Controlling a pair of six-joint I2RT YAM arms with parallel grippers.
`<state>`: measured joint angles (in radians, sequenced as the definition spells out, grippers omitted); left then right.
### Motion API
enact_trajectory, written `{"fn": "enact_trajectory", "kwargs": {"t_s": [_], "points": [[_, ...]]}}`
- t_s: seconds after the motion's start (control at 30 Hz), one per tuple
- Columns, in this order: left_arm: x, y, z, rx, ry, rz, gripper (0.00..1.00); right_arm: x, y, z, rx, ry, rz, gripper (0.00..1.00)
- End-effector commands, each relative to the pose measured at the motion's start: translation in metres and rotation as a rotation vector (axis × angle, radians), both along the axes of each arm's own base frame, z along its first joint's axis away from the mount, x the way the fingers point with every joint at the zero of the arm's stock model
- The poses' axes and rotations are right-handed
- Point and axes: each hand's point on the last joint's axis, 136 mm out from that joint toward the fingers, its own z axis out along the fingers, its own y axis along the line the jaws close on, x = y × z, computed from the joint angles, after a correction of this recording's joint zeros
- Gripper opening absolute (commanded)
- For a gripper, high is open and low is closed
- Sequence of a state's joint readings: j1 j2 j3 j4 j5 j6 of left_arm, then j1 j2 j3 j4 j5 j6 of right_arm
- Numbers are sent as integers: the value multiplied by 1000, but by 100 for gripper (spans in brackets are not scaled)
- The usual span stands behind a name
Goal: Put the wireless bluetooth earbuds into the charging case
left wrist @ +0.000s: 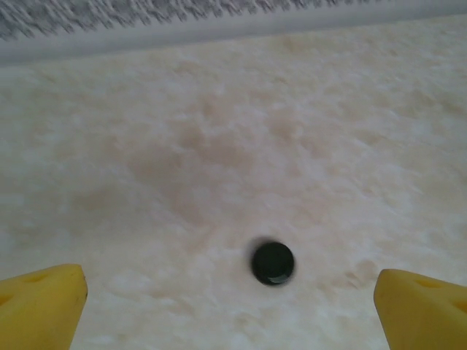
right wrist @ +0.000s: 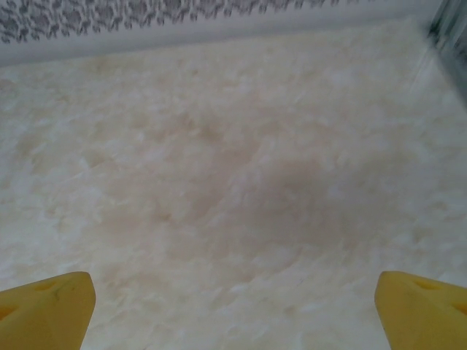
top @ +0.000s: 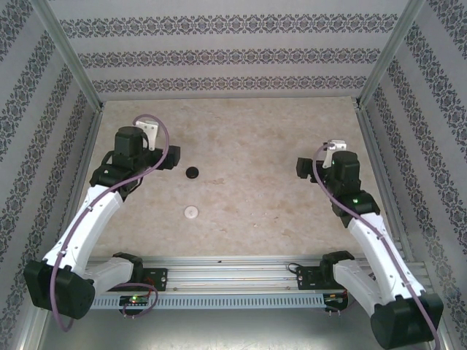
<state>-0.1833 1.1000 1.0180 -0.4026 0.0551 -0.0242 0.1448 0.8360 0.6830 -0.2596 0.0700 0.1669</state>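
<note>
Over on the left, the left gripper [left wrist: 230,312] hangs well above the pale, marbled beige table [top: 255,138], its yellow fingertips [left wrist: 40,306] spread wide with nothing between them. Just ahead of it lies a small round glossy black disc [left wrist: 273,263], flat on the table and apart from both fingers. Closer to the arms' bases, well apart from the black one, sits a small round white disc [top: 191,213]. I take the two for closed charging cases, though that is a guess. The earbuds are too small for me to place from where I stand, so I cannot tell whether any is already in. Further right, the right gripper [right wrist: 233,313] hovers over a bare stretch of table, its jaws just as wide and equally empty. To my eye the job has hardly begun: nothing is gripped, no case stands open, and every picking and seating step looks left to do. I can read no brand, label or lettering anywhere; there is a green light [top: 355,197] on the right arm and flowered bands on the walls [top: 44,146].
</note>
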Motion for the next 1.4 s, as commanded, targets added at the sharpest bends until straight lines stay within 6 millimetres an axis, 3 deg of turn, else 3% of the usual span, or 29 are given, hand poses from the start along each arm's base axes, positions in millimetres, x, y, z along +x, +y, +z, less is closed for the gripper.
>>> {"fn": "enact_trajectory", "kwargs": {"t_s": [0.0, 0.1, 0.2, 0.5, 0.7, 1.03, 1.37], "points": [[14, 25, 39, 142, -232, 46, 100, 6, -22, 18, -134, -150, -54, 98], [17, 47, 44, 175, -345, 138, 100, 6, -25, 6, -183, -200, -43, 98], [18, 58, 27, 194, -379, 176, 100, 7, -30, -15, -195, -207, -55, 98], [16, 56, -67, 200, -289, 129, 100, 23, -34, -64, -143, -173, -76, 98], [16, 56, -109, 147, -252, 125, 100, 40, -29, -80, -129, -173, -49, 98], [31, 63, -139, 40, -293, 168, 100, 63, -29, -88, -107, -189, -48, 98], [40, 59, -165, 39, -269, 147, 100, 76, -35, -110, -115, -181, -65, 98]]}}
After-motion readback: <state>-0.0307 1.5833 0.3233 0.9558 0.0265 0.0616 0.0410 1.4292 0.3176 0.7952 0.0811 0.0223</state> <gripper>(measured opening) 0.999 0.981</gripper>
